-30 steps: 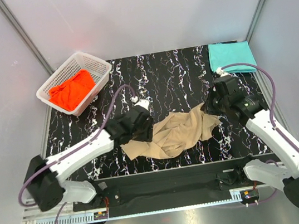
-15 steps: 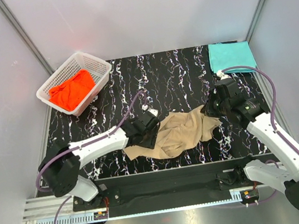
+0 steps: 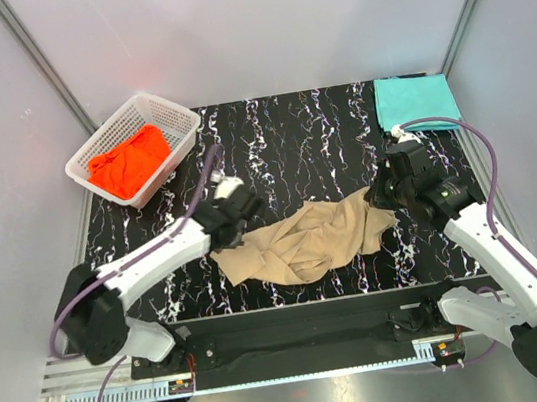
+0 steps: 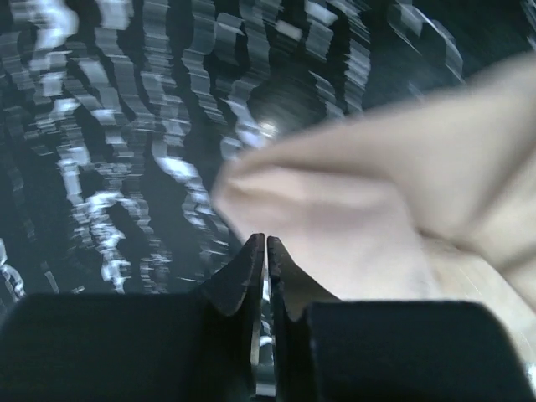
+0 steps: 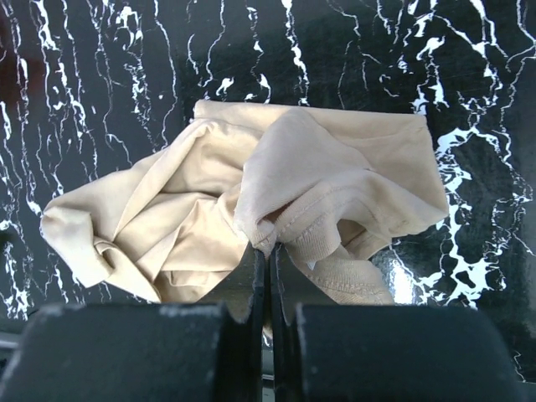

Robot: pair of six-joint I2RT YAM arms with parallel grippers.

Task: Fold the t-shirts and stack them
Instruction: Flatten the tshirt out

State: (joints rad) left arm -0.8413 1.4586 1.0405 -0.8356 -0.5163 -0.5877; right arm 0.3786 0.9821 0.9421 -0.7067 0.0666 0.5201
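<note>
The tan t-shirt (image 3: 305, 241) lies crumpled on the near middle of the black marble table (image 3: 289, 137). My left gripper (image 3: 248, 224) is at its left edge, jaws closed and empty above the tan t-shirt (image 4: 360, 209), blurred in the left wrist view, where the left gripper (image 4: 265, 243) shows no gap. My right gripper (image 3: 377, 197) is at the right edge. In the right wrist view the right gripper (image 5: 269, 249) pinches a ribbed hem of the tan t-shirt (image 5: 209, 193). A folded teal t-shirt (image 3: 415, 100) lies at the far right corner. An orange-red t-shirt (image 3: 129, 159) sits in the basket.
A white lattice basket (image 3: 170, 107) stands at the table's far left corner. Grey walls close in on both sides and behind. The arm bases and a black rail run along the near edge.
My left gripper reached onto the shirt's left part, closed, and has pulled back to the left and away. The shirt's left edge now stretches leftward. The right gripper has barely moved.
</note>
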